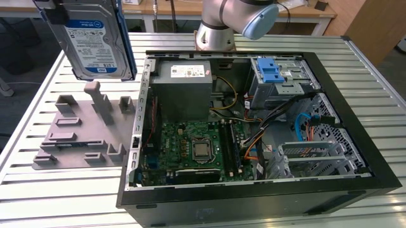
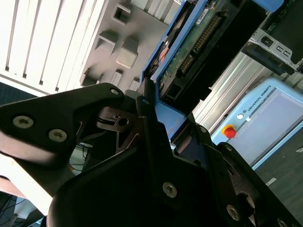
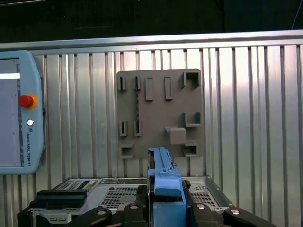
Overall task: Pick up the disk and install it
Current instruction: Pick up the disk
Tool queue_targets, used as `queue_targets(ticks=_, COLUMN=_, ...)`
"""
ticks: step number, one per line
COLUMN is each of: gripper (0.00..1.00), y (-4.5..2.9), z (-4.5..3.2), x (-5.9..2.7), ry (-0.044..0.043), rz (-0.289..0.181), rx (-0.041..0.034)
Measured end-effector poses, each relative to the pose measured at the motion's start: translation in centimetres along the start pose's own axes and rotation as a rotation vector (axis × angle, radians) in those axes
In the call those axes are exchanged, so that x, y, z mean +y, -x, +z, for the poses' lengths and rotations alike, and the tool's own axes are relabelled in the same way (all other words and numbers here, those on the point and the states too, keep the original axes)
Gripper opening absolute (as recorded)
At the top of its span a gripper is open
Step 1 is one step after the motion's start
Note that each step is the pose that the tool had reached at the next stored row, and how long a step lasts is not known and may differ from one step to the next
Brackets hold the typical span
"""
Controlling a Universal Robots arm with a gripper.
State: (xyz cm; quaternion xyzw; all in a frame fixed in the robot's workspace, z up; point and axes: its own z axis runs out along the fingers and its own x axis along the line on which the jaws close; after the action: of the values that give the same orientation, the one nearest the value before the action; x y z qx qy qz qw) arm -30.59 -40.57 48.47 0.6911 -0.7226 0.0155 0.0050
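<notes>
One disk (image 1: 95, 40) hangs upright in the air at the exterior view's far left, above the slatted metal table (image 1: 32, 95) and well outside the computer. It carries one white-and-blue label (image 1: 94, 45) with print and barcodes, and two blue rails (image 1: 127, 47), one along each long edge. In the first wrist view the gripper (image 3: 166, 203) has its two black fingers (image 3: 199, 210) pressed narrow against the disk's blue frame, one on each side, so the disk is clamped between them.

Below the disk, one grey plastic holder (image 1: 76, 137) lies flat on the table, with several raised posts and pockets.

Just to its right, one open black computer case (image 1: 254, 194) lies on its side. Inside, at its far left, sits one grey power supply (image 1: 180, 95) with one white sticker (image 1: 188, 71). One green circuit board (image 1: 190, 142) lies nearer. Further right are two silver cages: the far cage (image 1: 285, 85) bears one blue latch (image 1: 271, 73), and the near cage (image 1: 314, 154) is plain.

One arm (image 1: 231, 19) stands at the table's far edge, behind the case.

In the first wrist view, one pale blue control pendant (image 3: 16, 132) with one red button (image 3: 26, 100) is seen beside the table.
</notes>
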Motion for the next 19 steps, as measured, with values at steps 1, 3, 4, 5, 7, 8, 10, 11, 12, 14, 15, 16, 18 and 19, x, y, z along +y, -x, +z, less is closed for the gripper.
queue_targets(ticks=1, gripper=0.36, y=-0.05, z=0.0, x=-0.08, ry=0.0001, rz=0.001, rx=0.0001)
queue_targets(ticks=3, gripper=0.36, y=-0.16, z=0.0, x=-0.25, ry=0.0001, rz=0.002, rx=0.0001)
queue_targets(ticks=4, gripper=0.36, y=-0.21, z=0.01, x=-0.32, ry=0.0002, rz=0.003, rx=0.0002)
queue_targets(ticks=5, gripper=0.36, y=-0.26, z=0.01, x=-0.4, ry=0.0002, rz=0.003, rx=0.0002)
queue_targets(ticks=7, gripper=0.36, y=-0.37, z=0.01, x=-0.55, ry=0.0002, rz=0.004, rx=0.0002)
queue_targets(ticks=8, gripper=0.36, y=-0.43, z=0.02, x=-0.62, ry=0.0002, rz=0.005, rx=0.0002)
queue_targets(ticks=10, gripper=0.36, y=-0.54, z=0.02, x=-0.78, ry=0.0002, rz=0.006, rx=0.0002)
queue_targets(ticks=11, gripper=0.36, y=-0.59, z=0.03, x=-0.86, ry=0.0002, rz=0.007, rx=0.0002)
queue_targets(ticks=12, gripper=0.36, y=-0.64, z=0.03, x=-0.96, ry=0.0002, rz=0.007, rx=0.0002)
queue_targets(ticks=14, gripper=0.36, y=-0.73, z=0.03, x=-1.16, ry=0.0003, rz=0.008, rx=0.0002)
queue_targets(ticks=15, gripper=0.36, y=-0.77, z=0.04, x=-1.27, ry=0.0003, rz=0.008, rx=0.0002)
queue_targets(ticks=16, gripper=0.36, y=-0.82, z=0.04, x=-1.37, ry=0.0003, rz=0.009, rx=0.0002)
queue_targets(ticks=18, gripper=0.36, y=-0.91, z=0.05, x=-1.58, ry=0.0003, rz=0.01, rx=0.0002)
queue_targets(ticks=19, gripper=0.36, y=-0.95, z=0.05, x=-1.69, ry=0.0004, rz=0.01, rx=0.0003)
